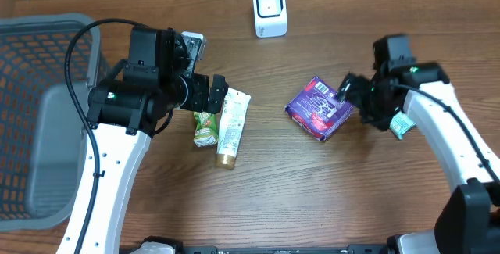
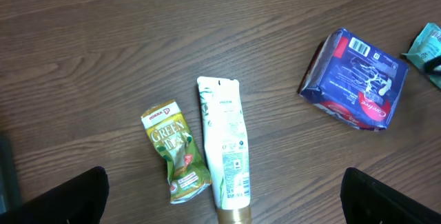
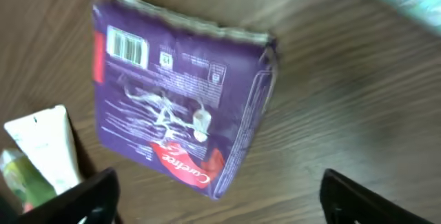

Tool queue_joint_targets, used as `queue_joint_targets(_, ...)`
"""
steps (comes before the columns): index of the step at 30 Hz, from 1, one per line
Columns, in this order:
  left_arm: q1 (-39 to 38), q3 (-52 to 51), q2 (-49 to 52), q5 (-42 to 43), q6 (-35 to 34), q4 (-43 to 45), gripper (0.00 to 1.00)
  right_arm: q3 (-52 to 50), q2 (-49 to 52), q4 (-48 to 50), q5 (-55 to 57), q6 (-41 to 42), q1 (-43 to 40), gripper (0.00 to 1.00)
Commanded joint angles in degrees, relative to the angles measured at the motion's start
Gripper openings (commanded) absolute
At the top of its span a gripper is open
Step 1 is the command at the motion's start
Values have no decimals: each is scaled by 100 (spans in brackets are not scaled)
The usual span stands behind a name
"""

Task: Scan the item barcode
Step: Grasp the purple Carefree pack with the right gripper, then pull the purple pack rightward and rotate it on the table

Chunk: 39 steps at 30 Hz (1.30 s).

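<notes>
Hovering at the packet's edge, the right gripper (image 1: 349,92) is seen with its 2 fingers (image 3: 89,200) parted wide and nothing clamped between them: released, empty. Just beside it, toward the robot's left, the purple packet (image 1: 319,108) is found lying flat on the wood-grain table (image 1: 312,199), touched by neither finger as far as can be told.

The packet's printed length is set on a diagonal. The barcode (image 3: 128,45) is carried face up at the end farther from the fingers, the red brand lettering at the nearer end. A soft, glossy plastic wrap is shown, crinkled along the sealed seam and squashy rather than rigid, so some give under the pads is to be expected.

The left gripper (image 1: 217,91) is held open too, empty and well apart from the packet, near a white tube (image 1: 231,126) and a green sachet (image 1: 205,125) laid side by side. So the right arm is judged the nearer 1.

A white boxy device (image 1: 269,9), probably the scanner, is stood at the far edge, beyond the barcode end. A grasp and a tilt of that face toward it would be called for.
</notes>
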Motion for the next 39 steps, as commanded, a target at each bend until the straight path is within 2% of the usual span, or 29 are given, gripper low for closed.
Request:
queue_joint_targets(1, 0, 107, -122, 4, 90, 2, 100, -603, 13, 372, -839, 55, -22, 96)
queue_joint_targets(5, 0, 107, -122, 4, 90, 2, 100, -1276, 15, 1158, -1217, 81, -24, 95)
queue_joint_targets(10, 0, 107, -122, 2, 90, 2, 99, -1950, 24, 2350, -1080, 72, -17, 86)
queue_joint_targets(13, 0, 107, -122, 2, 90, 2, 100, -2321, 24, 2949, -850, 39, 9, 84)
queue_joint_targets(15, 0, 107, -122, 2, 90, 4, 100, -2649, 24, 3585, -848, -444, 9, 90)
queue_joint_targets(24, 0, 107, -122, 4, 90, 2, 100, -2734, 24, 5077, -848, -2564, 9, 89)
queue_joint_targets(28, 0, 107, -122, 4, 90, 2, 100, -2734, 24, 5589, -695, -3080, 9, 87)
queue_joint_targets(31, 0, 107, -122, 4, 90, 2, 100, -2726, 24, 5744, -658, -3008, 0, 87)
queue_joint_targets(33, 0, 107, -122, 2, 90, 2, 100, -2669, 22, 5600, -662, -2459, -63, 87)
queue_joint_targets(34, 0, 107, -122, 4, 90, 2, 99, -2601, 22, 5278, -778, -1799, -225, 87)
queue_joint_targets(36, 0, 107, -122, 2, 90, 2, 100, -2590, 24, 4892, -1016, -1182, -516, 88)
queue_joint_targets(39, 0, 107, -122, 2, 90, 2, 100, -2592, 92, 4760, -1661, -1104, -800, 88)
